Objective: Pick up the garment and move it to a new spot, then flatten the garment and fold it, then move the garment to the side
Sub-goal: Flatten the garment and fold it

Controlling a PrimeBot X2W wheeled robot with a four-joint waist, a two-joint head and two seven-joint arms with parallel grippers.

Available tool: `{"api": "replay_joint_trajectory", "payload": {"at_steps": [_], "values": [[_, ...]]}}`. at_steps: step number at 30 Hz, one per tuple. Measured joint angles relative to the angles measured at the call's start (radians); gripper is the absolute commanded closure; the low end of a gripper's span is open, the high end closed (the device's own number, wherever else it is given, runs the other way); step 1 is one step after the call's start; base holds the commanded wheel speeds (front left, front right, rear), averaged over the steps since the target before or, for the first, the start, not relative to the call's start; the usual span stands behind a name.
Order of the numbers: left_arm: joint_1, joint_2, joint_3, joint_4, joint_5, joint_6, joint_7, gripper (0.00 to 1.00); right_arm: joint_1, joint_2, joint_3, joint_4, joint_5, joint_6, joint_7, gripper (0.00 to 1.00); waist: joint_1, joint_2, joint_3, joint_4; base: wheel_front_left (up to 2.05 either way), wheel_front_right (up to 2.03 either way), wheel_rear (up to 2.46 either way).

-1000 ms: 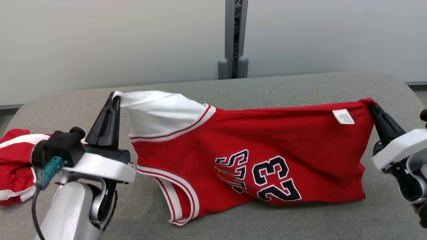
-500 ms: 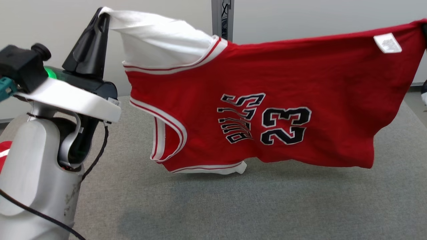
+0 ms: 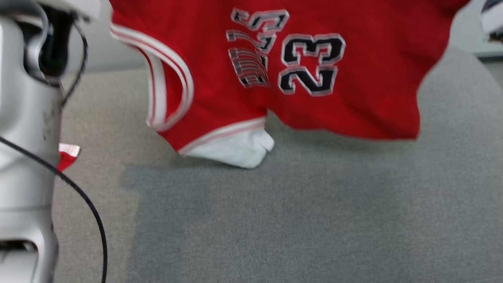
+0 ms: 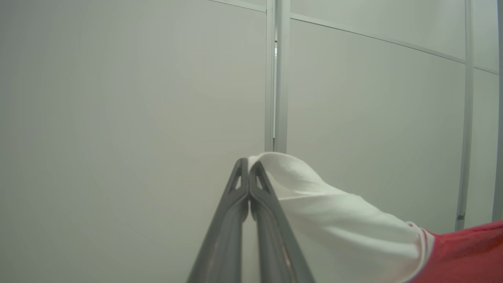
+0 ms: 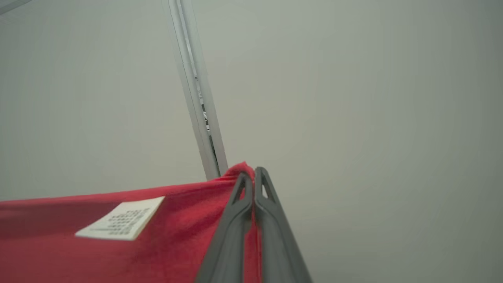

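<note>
The red jersey point(image 3: 353, 59) hangs above the grey desk point(image 3: 314, 220), stretched with its long axis running left to right: white shoulder end left, hem right. The left claw point(image 4: 248, 165) is clamped on the white shoulder cloth; the right claw point(image 5: 251, 175) is pinched on the red hem corner near the label point(image 5: 122, 223). A white sleeve point(image 3: 235, 151) dangles lowest.

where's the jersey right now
Head view: the red jersey hangs across the top, over the grey table, stretched between the left gripper and right gripper.
</note>
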Motion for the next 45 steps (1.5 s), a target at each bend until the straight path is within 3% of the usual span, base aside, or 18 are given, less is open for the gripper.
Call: {"api": "replay_joint_trajectory", "payload": {"at_steps": [7,10,13,17,20,26,29,34,40,45], "values": [[-0.314,0.011,-0.027,0.234,0.125,0.019,-0.221,1.0,-0.265,0.093,-0.03,0.21,-0.191,0.0,-0.119,1.0,0.0,0.0,0.139,0.0,0.0,0.0,0.0],[-0.457,0.009,-0.018,0.27,0.161,0.04,-0.248,1.0,-0.366,0.086,-0.16,0.167,-0.328,0.0,-0.12,1.0,0.0,0.0,0.207,0.001,0.0,0.0,0.0],[-0.567,-0.02,0.024,0.187,0.192,0.05,-0.252,1.0,-0.401,0.082,-0.291,0.087,-0.478,0.0,-0.122,1.0,0.0,0.0,0.283,0.008,0.0,0.0,0.0],[-0.586,-0.082,0.071,0.073,0.219,0.011,-0.252,1.0,-0.396,0.094,-0.363,-0.006,-0.629,0.0,-0.123,1.0,0.0,0.0,0.388,0.029,0.0,0.0,0.0],[-0.498,-0.137,0.068,0.058,0.227,-0.031,-0.252,1.0,-0.349,0.094,-0.416,-0.022,-0.678,0.0,-0.123,1.0,0.0001,0.0,0.481,0.063,0.0,0.0,0.0],[-0.373,-0.167,0.034,-0.003,0.191,-0.045,-0.252,1.0,-0.267,0.099,-0.438,-0.025,-0.703,0.0,-0.123,1.0,0.0001,0.0,0.566,0.13,0.0,0.0,0.0],[-0.292,-0.171,-0.034,-0.057,0.137,-0.046,-0.252,1.0,-0.21,0.095,-0.41,-0.044,-0.677,0.0,-0.123,1.0,0.0001,0.0,0.578,0.154,0.0,0.0,0.0],[-0.087,-0.125,-0.103,-0.167,0.046,-0.048,-0.252,1.0,-0.065,0.055,-0.368,-0.126,-0.606,0.0,-0.123,1.0,0.0001,0.0,0.538,0.157,0.0,0.0,0.0],[0.257,-0.059,-0.06,-0.327,0.001,-0.048,-0.252,1.0,0.178,0.024,-0.423,-0.237,-0.553,0.0,-0.123,1.0,0.0001,0.0,0.448,0.15,0.0,0.0,0.0],[0.535,-0.059,-0.019,-0.429,-0.005,-0.048,-0.252,1.0,0.377,0.039,-0.467,-0.298,-0.55,0.0,-0.123,1.0,0.0001,0.0,0.359,0.139,0.0,0.0,0.0]]}}
